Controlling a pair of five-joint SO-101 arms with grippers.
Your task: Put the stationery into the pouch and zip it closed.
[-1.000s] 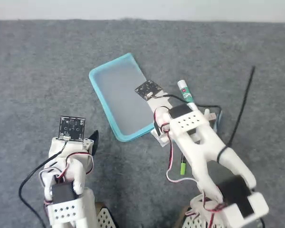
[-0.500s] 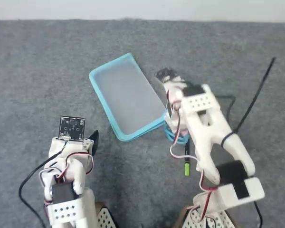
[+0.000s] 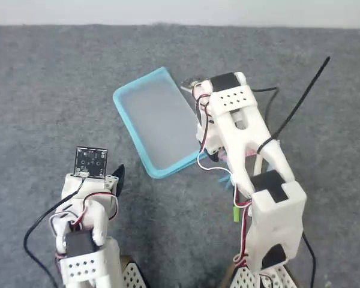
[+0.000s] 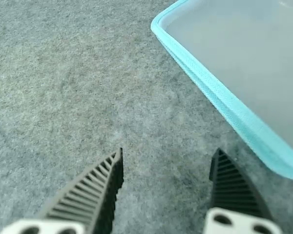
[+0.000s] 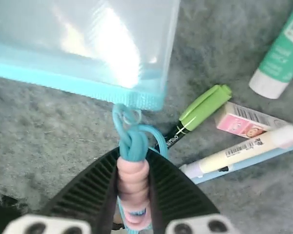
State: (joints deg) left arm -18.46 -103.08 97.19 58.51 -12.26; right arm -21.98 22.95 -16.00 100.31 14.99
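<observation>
right gripper is clamped on the zip pull; best draw it steadily along the pouch edge ahead, while the left gripper, fingers apart, stays beside the pouch.

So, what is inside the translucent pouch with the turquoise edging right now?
Nothing shows through the translucent pouch; its corner under the right arm is covered. The green-capped pen and glue stick lie outside it.

Grey felt-like table covering, pale wall strip along its far edge
</observation>
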